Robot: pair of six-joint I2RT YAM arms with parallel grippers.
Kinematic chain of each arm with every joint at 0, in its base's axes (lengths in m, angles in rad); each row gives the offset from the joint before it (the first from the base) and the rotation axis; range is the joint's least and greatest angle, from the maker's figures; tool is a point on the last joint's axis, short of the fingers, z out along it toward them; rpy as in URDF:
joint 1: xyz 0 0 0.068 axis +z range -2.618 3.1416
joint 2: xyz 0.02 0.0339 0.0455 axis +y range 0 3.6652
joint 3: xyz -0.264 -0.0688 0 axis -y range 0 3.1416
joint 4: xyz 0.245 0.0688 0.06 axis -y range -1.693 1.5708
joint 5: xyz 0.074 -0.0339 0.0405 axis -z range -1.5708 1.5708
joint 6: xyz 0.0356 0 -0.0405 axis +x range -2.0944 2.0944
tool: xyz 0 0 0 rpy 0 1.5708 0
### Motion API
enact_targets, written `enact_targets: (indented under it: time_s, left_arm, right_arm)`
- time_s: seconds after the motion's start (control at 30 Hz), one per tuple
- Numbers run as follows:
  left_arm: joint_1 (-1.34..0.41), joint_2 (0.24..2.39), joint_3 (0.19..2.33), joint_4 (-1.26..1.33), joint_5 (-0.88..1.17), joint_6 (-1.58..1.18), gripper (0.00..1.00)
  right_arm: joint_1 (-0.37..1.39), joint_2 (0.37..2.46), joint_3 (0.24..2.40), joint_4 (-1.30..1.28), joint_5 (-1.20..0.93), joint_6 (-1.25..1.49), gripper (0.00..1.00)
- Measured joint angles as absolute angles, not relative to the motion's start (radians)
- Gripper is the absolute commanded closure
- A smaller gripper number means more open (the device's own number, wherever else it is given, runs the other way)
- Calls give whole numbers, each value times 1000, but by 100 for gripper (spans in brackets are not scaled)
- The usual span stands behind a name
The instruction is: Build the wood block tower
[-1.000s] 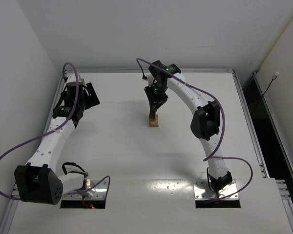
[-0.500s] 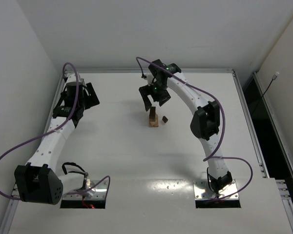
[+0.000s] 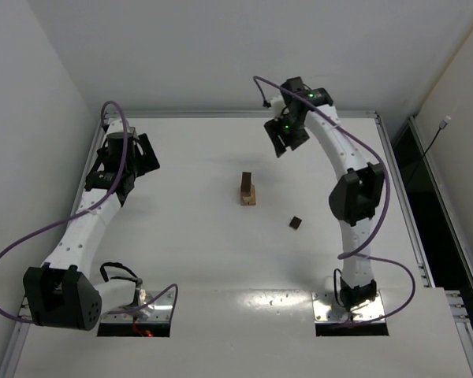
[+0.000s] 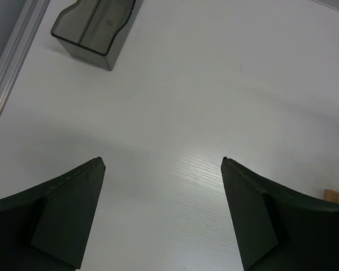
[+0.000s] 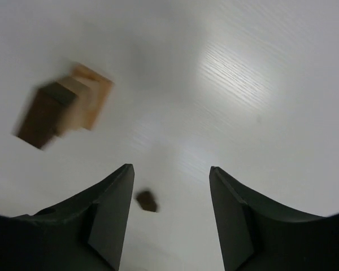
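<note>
The wood block tower [image 3: 247, 190] stands mid-table, a narrow tan stack with a dark upright piece; it is blurred in the right wrist view [image 5: 62, 110]. One small dark brown block [image 3: 296, 223] lies loose on the table to its near right, also seen below my right fingers [image 5: 147, 200]. My right gripper [image 3: 282, 140] hangs high behind and right of the tower, open and empty [image 5: 170, 169]. My left gripper [image 3: 140, 154] stays at the far left, open over bare table [image 4: 163, 162]. A tan block edge [image 4: 336, 196] shows at the right border of the left wrist view.
A translucent grey bin [image 4: 93, 25] sits near the table's left rail [image 4: 11, 62]. The white table [image 3: 189, 252] is framed by metal rails, with walls close on the left and back. Both arm bases are at the near edge.
My right gripper opened, left the tower and swung up and to the right. A dark brown block dropped beside the tower and tumbled to the near right. The left arm has not moved.
</note>
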State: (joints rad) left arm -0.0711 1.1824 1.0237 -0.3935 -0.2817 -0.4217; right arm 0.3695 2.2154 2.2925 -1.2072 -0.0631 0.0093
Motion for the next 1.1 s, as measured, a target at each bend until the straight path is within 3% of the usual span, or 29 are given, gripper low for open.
enact_targets:
  time_s: [0.23, 0.33, 0.37, 0.47, 0.57, 0.63, 0.77, 1.1]
  left_arm:
    - [-71, 1183, 1024, -393, -292, -392, 19]
    - [-71, 1193, 1024, -388, -283, -375, 19]
    - [-71, 1200, 1024, -385, -278, -370, 19]
    - [-71, 1227, 1024, -371, -260, -357, 19]
    - [-71, 1246, 1024, -361, -247, -348, 19]
    - [-71, 1252, 1024, -360, -242, -348, 19]
    - [-71, 1253, 1024, -351, -241, -346, 19]
    - [-73, 1253, 1024, -351, -272, -349, 19]
  right_arm:
    - [243, 2038, 1811, -1246, -1, -412, 50]
    - [247, 1917, 1568, -1212, -15, -559, 73]
    - [252, 1851, 1471, -1185, -20, -599, 74]
    - [272, 1645, 1262, -1169, -38, -689, 68]
    - [283, 1531, 1208, -1173, -86, -715, 45]
    - [288, 1507, 1190, -1139, -110, -715, 45]
    - [306, 1470, 1083, -991, -121, -700, 62]
    - [439, 1548, 975, -782, -18, -550, 60]
